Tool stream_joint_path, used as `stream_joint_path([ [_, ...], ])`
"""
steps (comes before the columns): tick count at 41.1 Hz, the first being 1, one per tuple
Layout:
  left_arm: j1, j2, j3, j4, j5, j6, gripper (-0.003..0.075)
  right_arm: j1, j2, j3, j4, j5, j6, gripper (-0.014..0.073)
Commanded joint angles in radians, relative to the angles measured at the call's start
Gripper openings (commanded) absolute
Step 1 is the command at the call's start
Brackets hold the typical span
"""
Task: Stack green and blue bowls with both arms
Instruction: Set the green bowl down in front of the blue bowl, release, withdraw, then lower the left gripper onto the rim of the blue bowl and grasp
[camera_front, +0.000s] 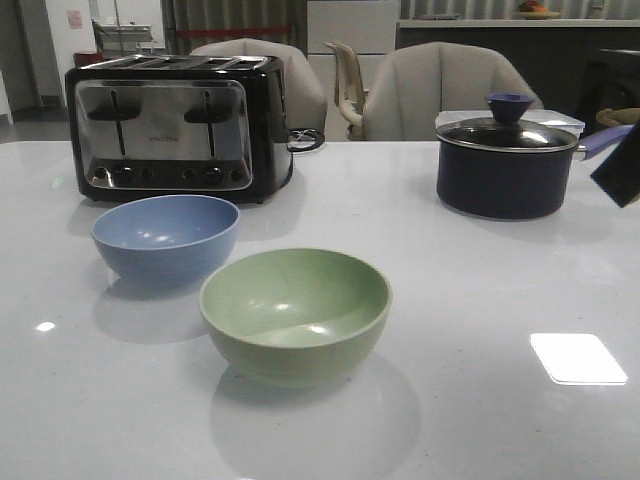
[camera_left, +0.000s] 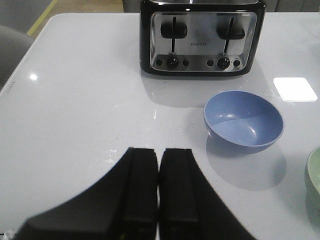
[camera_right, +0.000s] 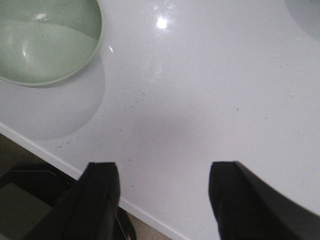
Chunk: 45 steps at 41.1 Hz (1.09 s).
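The pale green bowl (camera_front: 295, 313) stands upright and empty near the table's front, centre. The dusty blue bowl (camera_front: 166, 238) stands upright behind it to the left, apart from it. Both show in the left wrist view, the blue bowl (camera_left: 243, 120) whole and the green bowl (camera_left: 314, 175) as a sliver. My left gripper (camera_left: 159, 155) is shut and empty above bare table, well away from the blue bowl. My right gripper (camera_right: 164, 169) is open and empty above the table's front edge, apart from the green bowl (camera_right: 45, 40). In the front view only a dark part of my right arm (camera_front: 622, 165) shows.
A black and chrome toaster (camera_front: 175, 125) stands at the back left, just behind the blue bowl. A dark navy lidded saucepan (camera_front: 508, 160) stands at the back right. Chairs (camera_front: 440, 90) stand behind the white table (camera_front: 480, 300).
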Motion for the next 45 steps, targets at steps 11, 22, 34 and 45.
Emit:
stream_joint_path([
  [11, -0.105, 0.264, -0.119, -0.001, -0.092, 0.010, 0.0517, -0.002, -0.041, -0.021, -0.021, -0.076, 0.006, 0.0505],
  [22, -0.138, 0.603, -0.265, -0.001, -0.058, 0.010, 0.0513, -0.002, -0.041, -0.021, -0.021, -0.076, 0.006, 0.0505],
  [34, -0.138, 0.958, -0.481, -0.046, -0.056, 0.010, 0.0513, -0.002, -0.041, -0.021, -0.021, -0.076, 0.006, 0.0505],
  [45, -0.138, 1.205, -0.655, -0.103, -0.056, 0.010, 0.0513, -0.002, -0.041, -0.021, -0.021, -0.076, 0.006, 0.0505],
])
